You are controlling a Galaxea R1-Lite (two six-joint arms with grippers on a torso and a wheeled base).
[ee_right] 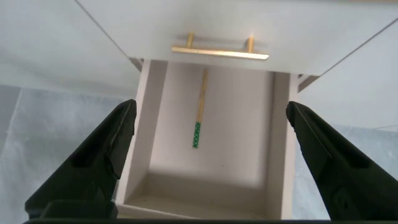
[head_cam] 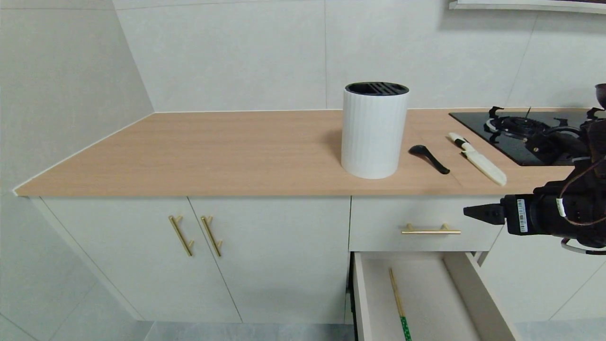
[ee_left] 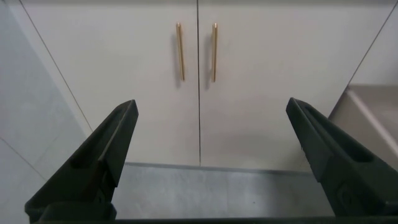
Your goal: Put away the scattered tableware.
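Observation:
A black spoon (head_cam: 428, 158) and a white-handled knife (head_cam: 478, 158) lie on the wooden counter, right of a white ribbed utensil holder (head_cam: 374, 132) with a black slotted top. Below, the lower drawer (head_cam: 454, 284) stands pulled out, and a pair of wooden chopsticks with green ends (head_cam: 400, 303) lies inside it. My right gripper (head_cam: 478, 213) hovers open and empty above that drawer, in front of the upper drawer's face; the right wrist view looks down between its fingers (ee_right: 211, 112) at the chopsticks (ee_right: 199, 115). My left gripper (ee_left: 211, 106) is open and empty, low, facing the cabinet doors (ee_left: 199, 74).
A black gas hob (head_cam: 521, 130) sits at the counter's right end, just behind the knife. The shut upper drawer has a gold handle (head_cam: 431, 231). Two gold handles (head_cam: 196, 235) mark the double doors at the left. Tiled walls close off the back and left.

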